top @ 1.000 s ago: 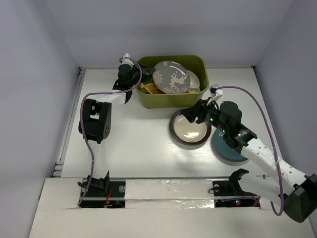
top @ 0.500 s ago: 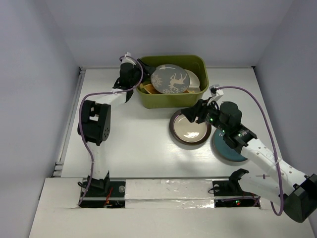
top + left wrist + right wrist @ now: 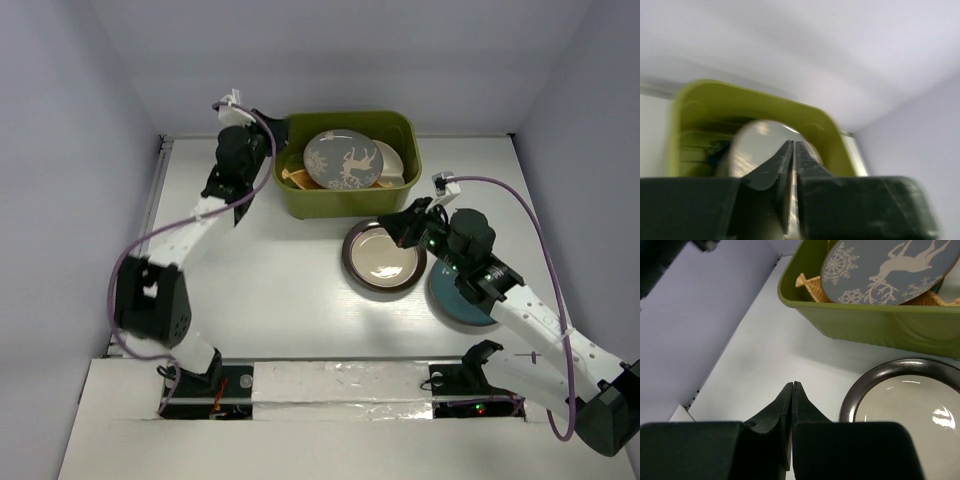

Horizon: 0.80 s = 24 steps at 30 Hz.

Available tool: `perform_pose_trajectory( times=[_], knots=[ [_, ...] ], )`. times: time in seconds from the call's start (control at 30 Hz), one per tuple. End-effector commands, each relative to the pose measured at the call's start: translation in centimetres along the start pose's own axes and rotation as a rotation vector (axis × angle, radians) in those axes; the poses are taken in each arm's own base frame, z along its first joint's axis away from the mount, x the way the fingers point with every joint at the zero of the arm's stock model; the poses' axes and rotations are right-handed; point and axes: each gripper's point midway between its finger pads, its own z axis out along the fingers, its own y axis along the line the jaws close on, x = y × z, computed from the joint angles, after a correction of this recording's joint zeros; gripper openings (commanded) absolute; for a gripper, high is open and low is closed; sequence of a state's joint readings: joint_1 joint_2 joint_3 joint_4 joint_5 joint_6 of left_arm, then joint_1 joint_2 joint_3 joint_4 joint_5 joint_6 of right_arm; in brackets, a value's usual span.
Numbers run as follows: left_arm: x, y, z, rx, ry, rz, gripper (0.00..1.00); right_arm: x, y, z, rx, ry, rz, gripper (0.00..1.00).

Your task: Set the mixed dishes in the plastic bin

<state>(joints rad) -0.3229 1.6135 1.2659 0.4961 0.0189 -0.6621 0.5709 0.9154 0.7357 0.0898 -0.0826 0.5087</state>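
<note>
Olive-green plastic bin [image 3: 345, 203] sits at the far side of the worktop [image 3: 270, 280], holding the grey deer plate [image 3: 345, 160] atop an orange leaf-shaped plate [image 3: 812, 287]. On the worktop just in front lie the brown-rimmed cream plate [image 3: 383, 257] and the teal round plate [image 3: 455, 305]. The left tool [image 3: 793, 150], pinched closed and empty, hangs by the bin's left end; the right tool [image 3: 791, 387], likewise closed on nothing, hovers near the brown-rimmed plate.

I drive a left arm [image 3: 190, 228] and a right arm [image 3: 530, 325]: white links, black joint housings, a looping purple cable [image 3: 490, 181] each, black tapered fingers [image 3: 774, 416].
</note>
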Motion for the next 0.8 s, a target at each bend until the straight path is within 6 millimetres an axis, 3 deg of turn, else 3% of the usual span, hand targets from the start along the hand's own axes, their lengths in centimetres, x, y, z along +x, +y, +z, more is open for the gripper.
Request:
perform_pose_trajectory(
  times=[0.0, 0.03, 0.07, 0.1, 0.17, 0.23, 0.27, 0.33, 0.37, 0.47, 0.53, 0.6, 0.7, 0.77],
  knots=[
    [0.3, -4.4, -4.4, 0.089, -0.057, 0.090, 0.00, -1.6, 0.1, -0.1, 0.009, -0.083, 0.009, 0.00],
    [1.9, -4.6, -5.1, 0.091, -0.035, 0.101, 0.00, -1.7, -0.1, -0.2, 0.023, -0.092, 0.012, 0.00],
    [6.2, -5.0, -6.7, 0.108, 0.047, 0.122, 0.00, -1.8, -0.1, -0.4, 0.023, -0.098, 0.012, 0.00],
    [7.5, -5.5, -7.7, 0.120, 0.066, 0.152, 0.00, -1.8, -0.3, -0.5, 0.033, -0.105, 0.014, 0.00],
    [12.1, -3.5, -9.6, 0.069, 0.152, 0.193, 0.00, -2.4, -0.8, -0.9, 0.062, -0.137, 0.017, 0.00],
    [15.7, -3.4, -11.5, 0.078, 0.233, 0.190, 0.00, -2.5, -1.2, -1.2, 0.079, -0.153, 0.023, 0.00],
    [18.0, -1.6, -12.6, 0.049, 0.292, 0.192, 0.00, -2.6, -1.2, -1.3, 0.081, -0.162, 0.025, 0.00],
    [20.6, -1.1, -14.0, 0.075, 0.361, 0.124, 0.00, -2.7, -1.2, -1.4, 0.082, -0.168, 0.029, 0.00],
    [22.2, 0.4, -15.0, 0.057, 0.406, 0.116, 0.00, -2.7, -1.2, -1.4, 0.080, -0.169, 0.029, 0.00],
    [24.5, 1.8, -16.7, 0.036, 0.473, 0.062, 0.12, -2.6, -1.3, -1.3, 0.085, -0.166, 0.034, 0.00],
    [25.4, 1.6, -17.4, 0.052, 0.495, 0.030, 0.29, -2.5, -1.7, -1.2, 0.101, -0.173, 0.044, 0.00],
    [26.3, 2.2, -17.5, 0.035, 0.516, 0.001, 0.39, -2.6, -1.9, -1.2, 0.108, -0.179, 0.048, 0.11],
    [27.6, 2.1, -17.3, 0.038, 0.541, -0.019, 0.44, -2.8, -1.8, -1.2, 0.107, -0.188, 0.048, 0.32],
    [28.5, 1.8, -17.3, 0.056, 0.575, -0.025, 0.44, -2.7, -1.8, -1.2, 0.105, -0.185, 0.046, 0.34]
  ],
)
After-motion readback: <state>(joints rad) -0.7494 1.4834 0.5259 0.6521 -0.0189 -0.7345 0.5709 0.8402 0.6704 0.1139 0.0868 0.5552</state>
